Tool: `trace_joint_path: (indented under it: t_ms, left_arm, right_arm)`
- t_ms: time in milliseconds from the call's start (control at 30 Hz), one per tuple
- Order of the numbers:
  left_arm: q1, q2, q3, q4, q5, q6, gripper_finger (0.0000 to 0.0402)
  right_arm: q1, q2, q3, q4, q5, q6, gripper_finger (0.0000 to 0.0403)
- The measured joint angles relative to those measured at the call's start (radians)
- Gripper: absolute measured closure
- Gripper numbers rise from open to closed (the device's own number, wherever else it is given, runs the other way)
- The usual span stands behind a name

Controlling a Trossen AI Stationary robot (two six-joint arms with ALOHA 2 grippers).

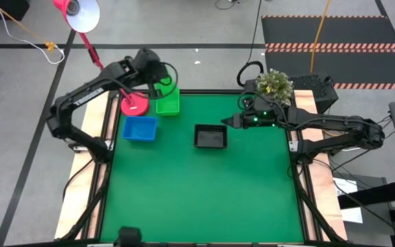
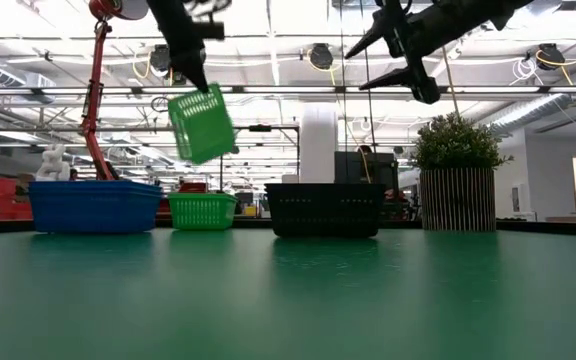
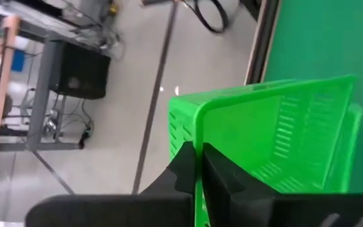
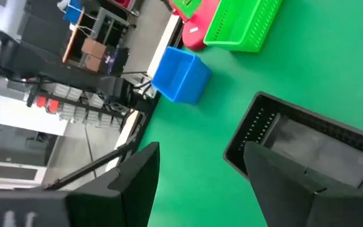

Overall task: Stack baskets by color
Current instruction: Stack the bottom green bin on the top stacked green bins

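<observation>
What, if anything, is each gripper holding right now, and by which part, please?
The left gripper is shut on the rim of a green basket, hanging tilted in the air above another green basket. The right gripper is open and holds nothing.

Your high view looks straight down on the whole bench (image 1: pixel 204 185); your low view looks level across it into the room. Each wrist view sits close behind its own gripper. All four share a green basket (image 1: pixel 168 103).
</observation>
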Motion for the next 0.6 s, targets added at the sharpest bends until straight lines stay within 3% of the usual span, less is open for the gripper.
trace_joint_path:
  t_ms: [167,367,500,600]
  left_arm:
    - [0.055,0.085,0.000,-0.005,0.061,0.135,0.0394]
    - [0.089,0.167,0.011,-0.019,0.066,0.221,0.0394]
    - [0.109,0.227,0.116,-0.107,0.070,0.235,0.0394]
    - [0.125,0.281,0.241,-0.212,0.137,0.210,0.0394]
  right_arm:
    - [-0.008,0.000,0.000,-0.027,-0.064,-0.029,0.0177]
    - [-0.011,0.000,0.000,-0.073,-0.105,-0.030,0.0177]
    - [-0.010,0.000,0.000,-0.080,-0.120,-0.025,0.0177]
    - [-0.011,0.000,0.000,-0.079,-0.132,-0.029,0.0177]
